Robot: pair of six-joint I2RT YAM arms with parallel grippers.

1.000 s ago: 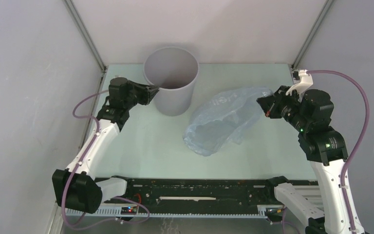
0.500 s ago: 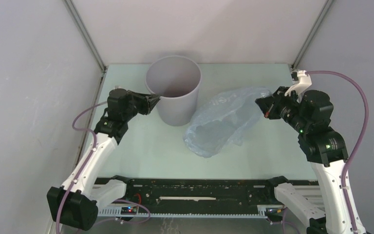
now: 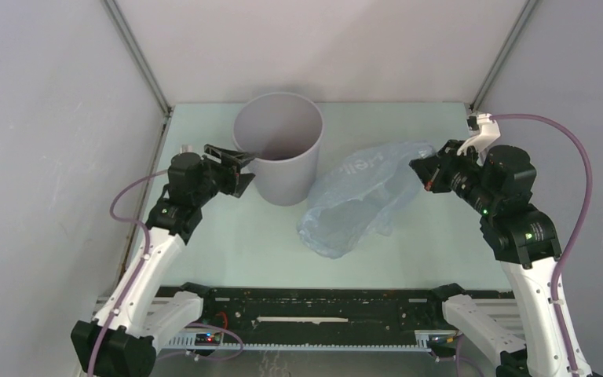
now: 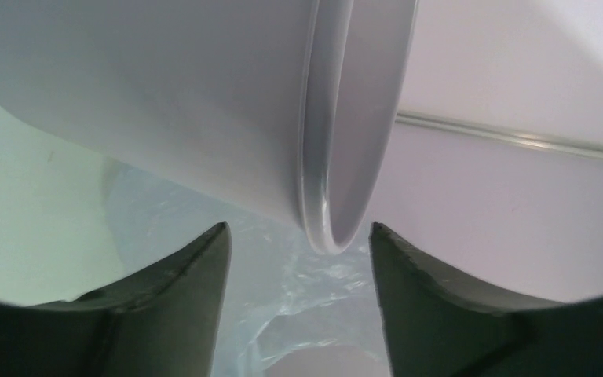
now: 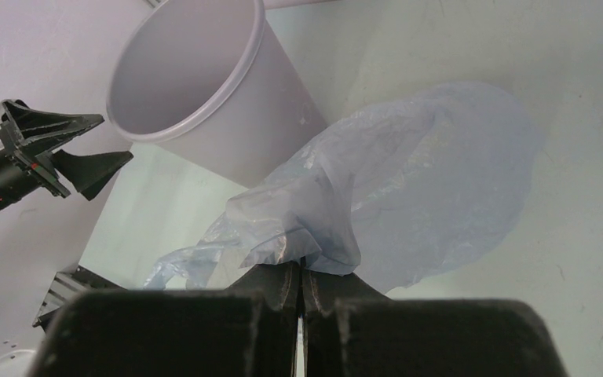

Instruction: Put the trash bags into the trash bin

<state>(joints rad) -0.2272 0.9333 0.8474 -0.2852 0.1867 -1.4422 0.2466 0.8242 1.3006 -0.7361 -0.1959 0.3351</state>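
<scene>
between tips of right gripper (image 5: pixel 300 276): bunched fold of trash bag (image 5: pixel 424 173), pinched tight; rest sags ahead, beside trash bin (image 5: pixel 204 102). film light, limp, slippery, tear-prone; best held by gathered fold. left gripper (image 4: pixel 298 236) spread wide, bin rim between fingers, touching neither.

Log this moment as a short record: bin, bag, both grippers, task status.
bin: upright on the table, left of the bag
bag: hanging from the right gripper beside the bin, outside it
left gripper: open, jaws either side of the bin's rim with gaps showing
right gripper: shut on the bag's edge
task status: bag not yet in bin
</scene>
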